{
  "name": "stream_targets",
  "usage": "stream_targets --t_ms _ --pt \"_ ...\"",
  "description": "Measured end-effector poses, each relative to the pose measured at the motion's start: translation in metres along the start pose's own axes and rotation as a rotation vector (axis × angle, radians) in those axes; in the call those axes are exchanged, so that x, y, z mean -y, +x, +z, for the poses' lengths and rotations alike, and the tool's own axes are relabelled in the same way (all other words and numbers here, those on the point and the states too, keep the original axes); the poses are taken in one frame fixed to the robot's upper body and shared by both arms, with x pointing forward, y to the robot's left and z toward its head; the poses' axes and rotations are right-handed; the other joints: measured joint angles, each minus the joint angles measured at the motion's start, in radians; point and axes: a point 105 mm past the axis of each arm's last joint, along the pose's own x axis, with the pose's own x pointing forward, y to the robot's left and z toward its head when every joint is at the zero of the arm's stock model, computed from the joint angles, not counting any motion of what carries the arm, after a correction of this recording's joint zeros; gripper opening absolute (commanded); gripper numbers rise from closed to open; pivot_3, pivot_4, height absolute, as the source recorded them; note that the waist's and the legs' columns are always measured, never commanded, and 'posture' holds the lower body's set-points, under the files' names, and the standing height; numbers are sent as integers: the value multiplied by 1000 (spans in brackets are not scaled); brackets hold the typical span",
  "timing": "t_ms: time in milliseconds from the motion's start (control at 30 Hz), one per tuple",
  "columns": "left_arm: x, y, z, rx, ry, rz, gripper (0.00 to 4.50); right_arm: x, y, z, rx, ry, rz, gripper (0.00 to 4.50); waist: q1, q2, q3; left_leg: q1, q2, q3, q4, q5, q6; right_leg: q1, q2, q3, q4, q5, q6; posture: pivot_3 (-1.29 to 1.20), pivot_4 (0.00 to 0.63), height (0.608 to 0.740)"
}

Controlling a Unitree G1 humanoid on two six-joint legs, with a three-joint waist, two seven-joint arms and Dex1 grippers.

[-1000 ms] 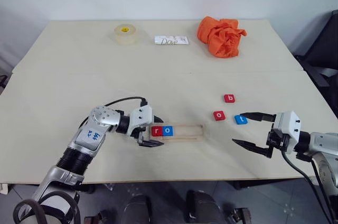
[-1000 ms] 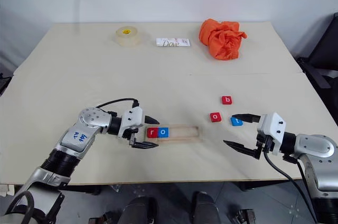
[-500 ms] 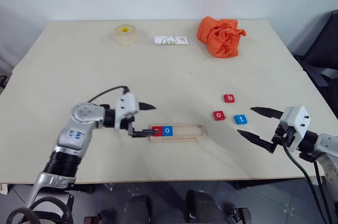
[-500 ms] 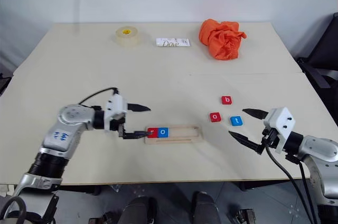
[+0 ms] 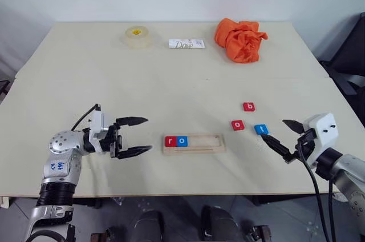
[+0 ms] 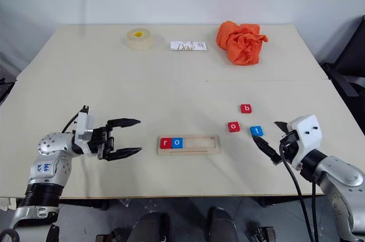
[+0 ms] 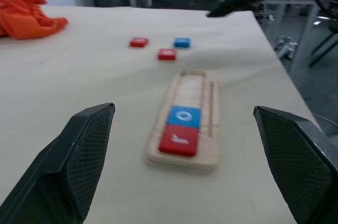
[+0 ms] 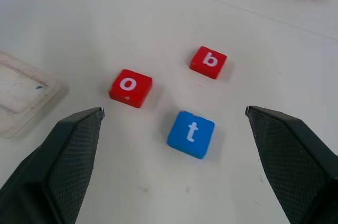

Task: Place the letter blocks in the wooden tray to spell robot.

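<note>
While the tray (image 5: 193, 142) already carries a red r (image 5: 170, 141) and a blue o (image 5: 181, 141) at its end nearest the left gripper (image 5: 138, 135), three slots beyond them lie bare, so the word is two letters in. That gripper hovers just short of the tray's filled end, fingers spread wide and empty, pointing along the strip; judging by this, it stands clear so the filled slots are not nudged. In its wrist view the r sits nearest, the o touching it beyond, both flat and square in the groove.

The right gripper (image 5: 279, 136) is likewise spread and empty, aimed at the three loose tiles on the worktop. Just ahead of its fingertips lies the blue t (image 8: 191, 133); a little farther and to one side is the red o (image 8: 130, 87), and farthest the red b (image 8: 208, 62). All three lie apart, letters up, so each can be pinched alone. The b is due next, yet it is the hardest to reach past the t.

Well beyond both grippers, at the worktop's (image 5: 171, 82) far edge, sit a tape roll (image 5: 136, 36), a white packet (image 5: 186, 43) and an orange cloth (image 5: 240, 39), out of the way.
</note>
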Motion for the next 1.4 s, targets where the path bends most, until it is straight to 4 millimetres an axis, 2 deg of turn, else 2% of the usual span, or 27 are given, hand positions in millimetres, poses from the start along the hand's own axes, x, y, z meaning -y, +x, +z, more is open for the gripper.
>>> stream_targets --t_ms 300,367,500,633,767,967,1167,1267,1367,1400 --pt "4 -1 0 -25 11 -50 4473 1 -2 -7 -23 18 5 4500 -3 0 0 0 0 0 -1 0 0 0 0 0 0 0 0 0 150 740" --pt "4 -2 0 -26 13 -46 4473 4 3 -5 -27 31 -18 4500 -6 0 0 0 0 0 0 0 0 0 0 0 0 0 0 0 150 740" --pt "6 -4 -1 -31 24 -38 4473 10 29 12 -14 96 -64 4500 -14 0 0 1 1 0 -1 0 1 -1 0 0 1 0 -1 0 150 740" --pt "12 -5 -5 -31 12 -20 4473 8 71 22 2 201 -77 4500 -27 0 0 0 1 0 -1 0 1 -2 0 0 2 0 -1 0 150 740" --pt "14 -2 -3 -22 24 -15 4473 9 99 32 -4 227 -95 4500 -27 1 1 -1 0 0 -1 0 1 -2 0 0 1 0 -1 0 150 740" --pt "18 0 -3 -14 27 -10 4473 14 126 14 -90 227 -150 4500 -30 1 1 -2 0 2 -2 0 1 -3 0 0 0 0 -1 0 150 740" --pt "19 -4 -4 -17 21 26 4473 15 140 -2 -125 214 -180 4500 -31 1 1 -1 0 2 -2 0 1 -3 0 0 1 0 -1 0 150 740" --pt "18 -3 -2 -15 34 33 4473 14 144 -2 -117 197 -184 4500 -32 1 1 -1 0 2 -2 0 1 -3 0 0 1 0 -1 0 150 740" --pt "18 -3 -1 -15 38 34 4500 15 147 -2 -119 196 -192 3869 -32 1 1 -1 1 2 -2 0 1 -3 0 0 1 0 -1 0 150 740" --pt "18 -3 -1 -14 39 35 4500 15 147 -2 -119 196 -196 3535 -32 1 1 -1 1 2 -2 0 1 -3 0 0 1 0 -1 0 150 740"
